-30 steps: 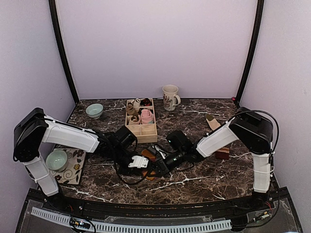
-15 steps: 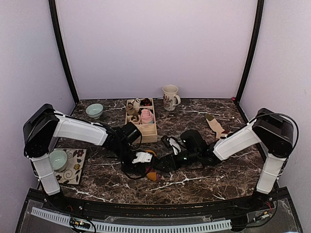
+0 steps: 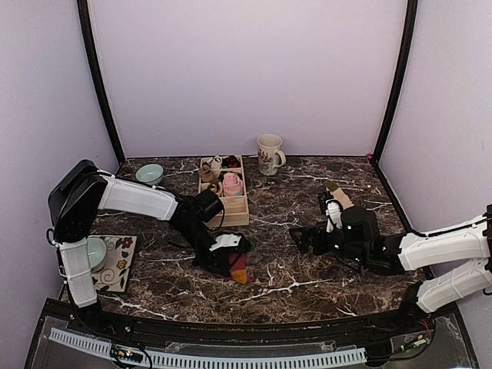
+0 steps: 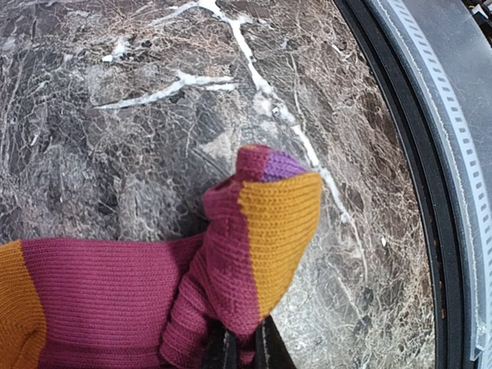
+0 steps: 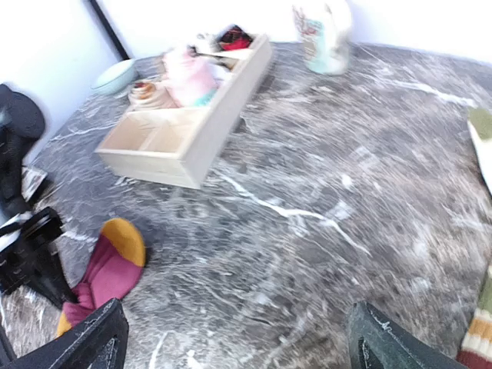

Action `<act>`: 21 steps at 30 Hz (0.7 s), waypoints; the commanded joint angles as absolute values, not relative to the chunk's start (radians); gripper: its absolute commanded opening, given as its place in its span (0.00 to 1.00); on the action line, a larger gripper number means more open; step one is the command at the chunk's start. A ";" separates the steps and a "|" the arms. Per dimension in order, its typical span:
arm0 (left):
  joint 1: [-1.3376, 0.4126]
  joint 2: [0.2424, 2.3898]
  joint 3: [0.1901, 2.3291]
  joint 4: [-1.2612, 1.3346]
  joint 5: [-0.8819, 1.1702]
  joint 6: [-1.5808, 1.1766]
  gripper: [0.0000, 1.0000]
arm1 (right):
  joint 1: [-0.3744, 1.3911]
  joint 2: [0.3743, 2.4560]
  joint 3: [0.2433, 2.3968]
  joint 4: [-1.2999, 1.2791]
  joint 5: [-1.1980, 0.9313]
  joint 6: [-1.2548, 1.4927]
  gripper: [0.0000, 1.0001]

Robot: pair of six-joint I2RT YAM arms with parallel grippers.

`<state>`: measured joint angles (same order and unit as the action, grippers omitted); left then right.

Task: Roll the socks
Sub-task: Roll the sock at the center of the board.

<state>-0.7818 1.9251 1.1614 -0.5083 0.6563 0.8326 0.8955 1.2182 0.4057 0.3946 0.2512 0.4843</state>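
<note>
A striped sock point(image 4: 261, 231) in maroon and orange, with a purple tip, lies bunched on the marble table. My left gripper point(image 4: 242, 350) is shut on its folded maroon edge. From above, that gripper point(image 3: 223, 252) sits over the sock point(image 3: 239, 270) near the table's middle front. My right gripper point(image 3: 304, 240) is to the right of the sock, well apart from it, open and holding nothing. In the right wrist view its fingers point(image 5: 92, 342) are spread wide, with the sock point(image 5: 108, 265) at lower left. Another striped sock's end point(image 5: 480, 327) shows at the right edge.
A wooden compartment box point(image 3: 224, 198) with small bundles stands behind the sock, and a mug point(image 3: 269, 154) stands at the back. A pale green bowl point(image 3: 149, 174) is at back left, and another bowl point(image 3: 91, 252) sits on a patterned mat. A beige sock point(image 3: 337, 192) lies at right.
My right gripper opened, let go of the sock and drew back to the right. My left gripper closed tighter on the sock and stayed near the middle front.
</note>
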 commanded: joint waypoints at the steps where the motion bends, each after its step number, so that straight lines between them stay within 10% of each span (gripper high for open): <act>1: -0.778 2.003 1.174 -0.648 0.611 0.827 0.02 | 0.902 1.234 0.401 0.513 0.058 0.299 0.99; 21: -0.778 2.113 1.229 -0.696 0.523 0.801 0.01 | 1.250 1.479 0.551 0.454 0.066 -0.262 0.63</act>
<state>-0.7685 2.0155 1.2713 -0.6395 0.7025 0.8185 1.2255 1.3933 0.4839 0.4248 0.0559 -0.1257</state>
